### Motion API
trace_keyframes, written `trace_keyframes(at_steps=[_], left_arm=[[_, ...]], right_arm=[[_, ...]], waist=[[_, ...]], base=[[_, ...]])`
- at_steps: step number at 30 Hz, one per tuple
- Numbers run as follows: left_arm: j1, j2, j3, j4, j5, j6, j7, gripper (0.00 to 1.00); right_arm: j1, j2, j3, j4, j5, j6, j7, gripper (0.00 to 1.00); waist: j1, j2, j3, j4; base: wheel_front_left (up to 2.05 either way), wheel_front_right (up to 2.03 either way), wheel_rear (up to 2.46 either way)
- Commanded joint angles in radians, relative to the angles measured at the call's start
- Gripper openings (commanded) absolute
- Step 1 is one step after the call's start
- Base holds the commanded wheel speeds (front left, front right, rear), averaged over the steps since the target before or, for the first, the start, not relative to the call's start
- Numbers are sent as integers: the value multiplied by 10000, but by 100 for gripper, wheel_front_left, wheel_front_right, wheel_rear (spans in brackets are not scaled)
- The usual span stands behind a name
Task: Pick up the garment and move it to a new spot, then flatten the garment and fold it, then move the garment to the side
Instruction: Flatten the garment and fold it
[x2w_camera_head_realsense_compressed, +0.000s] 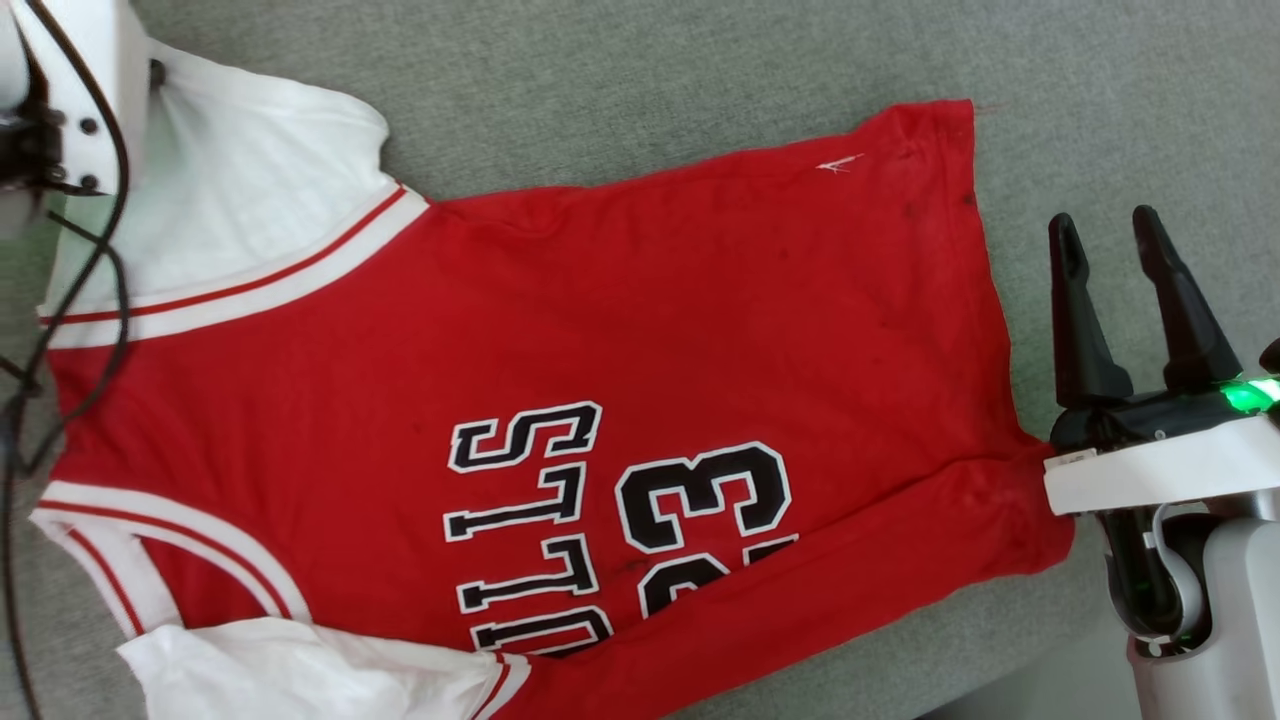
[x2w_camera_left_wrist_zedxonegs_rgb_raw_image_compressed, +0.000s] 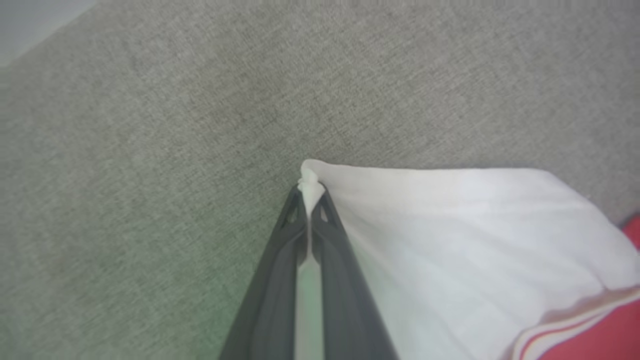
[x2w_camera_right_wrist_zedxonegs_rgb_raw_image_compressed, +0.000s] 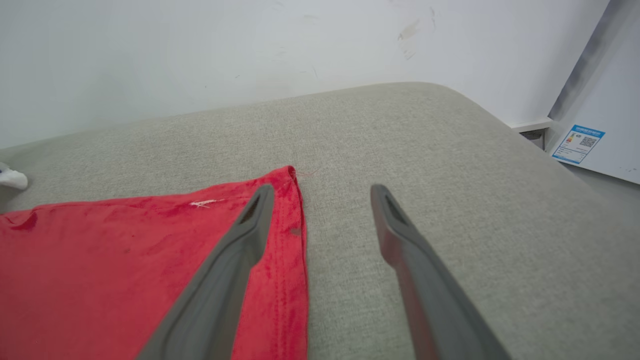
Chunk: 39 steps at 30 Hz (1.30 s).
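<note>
Lying spread flat on the grey cushion (x2w_camera_head_realsense_compressed: 700, 60), the garment (x2w_camera_head_realsense_compressed: 560, 330) is stretched with its long axis across the robot's front: white sleeve (x2w_camera_left_wrist_zedxonegs_rgb_raw_image_compressed: 450, 225) and neckline toward the left, hem (x2w_camera_right_wrist_zedxonegs_rgb_raw_image_compressed: 287, 260) toward the right. The far sleeve's tip is pinched between the clenched left jaws. The right jaws are held released just beside the hem, both fingers clear of its edge, so the hem's corner is judged nearest the right arm.

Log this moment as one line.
jersey: spread on grey cushion | left pincer: shut on white sleeve | right pincer: open beside hem
</note>
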Motion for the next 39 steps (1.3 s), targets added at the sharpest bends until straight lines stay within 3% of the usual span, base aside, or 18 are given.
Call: trace_keyframes(at_steps=[1,5,12,18,24,29,39], left_arm=[[412,-122,-73,142,18,-72,-255,0],[486,-339,150,48,-37,-198,-1225,0],[1143,-647,185,-613,-152,-521,-2521,0],[2010,-717,113,-1679,-300,-769,-3402,0],[2733,-477,49,-3167,-260,-681,-3716,0],[3123,-267,74,-4549,12,-557,-4029,0],[3660,-322,-204,-5769,304,-487,-4411,0]], right_arm=[[-197,-104,-55,13,-96,-4,50,100],[-127,-297,-73,19,-231,-4,355,100],[187,-1029,-309,102,-665,-4,2148,100],[-245,-2261,-15,-286,-455,-4,4833,100],[-1052,-3556,325,-604,162,-6,7756,100],[-2055,-4008,196,-42,728,-6,10209,100],[-3006,-4726,772,885,648,-6,11297,100]], waist=[[-1,-1,-169,165],[-1,-1,-589,465],[-1,-1,-1494,1155],[-1,-1,-1971,1723],[-1,-1,-1895,2356],[-1,-1,-1516,2938],[-1,-1,-936,3726]], base=[[0,0,0],[0,0,0],[0,0,0],[0,0,0],[0,0,0],[0,0,0],[0,0,0]])
